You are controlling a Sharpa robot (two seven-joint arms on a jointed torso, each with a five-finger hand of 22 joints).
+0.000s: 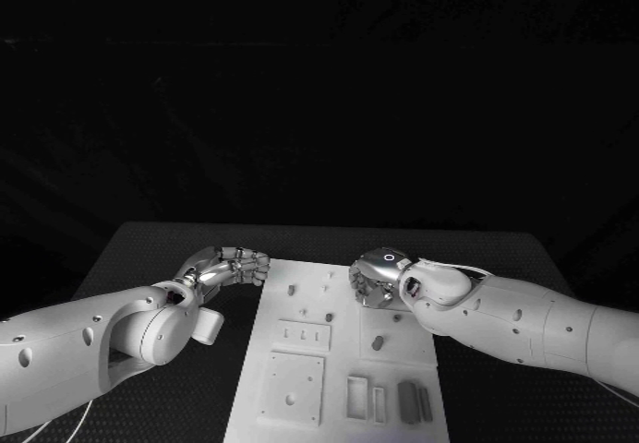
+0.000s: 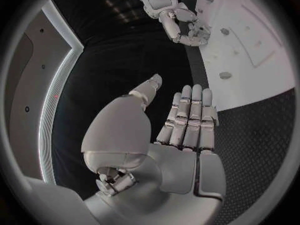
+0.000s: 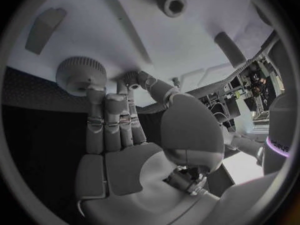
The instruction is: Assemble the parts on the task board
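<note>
Poised over the task board [image 1: 300,369] on the black counter [image 1: 160,249]: right hand [image 1: 379,277], fingers [image 3: 103,120] apparently pinching a small knurled part [image 3: 130,78] beside a round knob [image 3: 78,75], ready for seating; left hand [image 1: 229,266] open, empty, just off the board's edge.

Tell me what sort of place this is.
Probably a robotics lab test bench. A white task board with slots and small grey parts lies on a black table against a dark backdrop, with the left hand and right hand at its far end.
</note>
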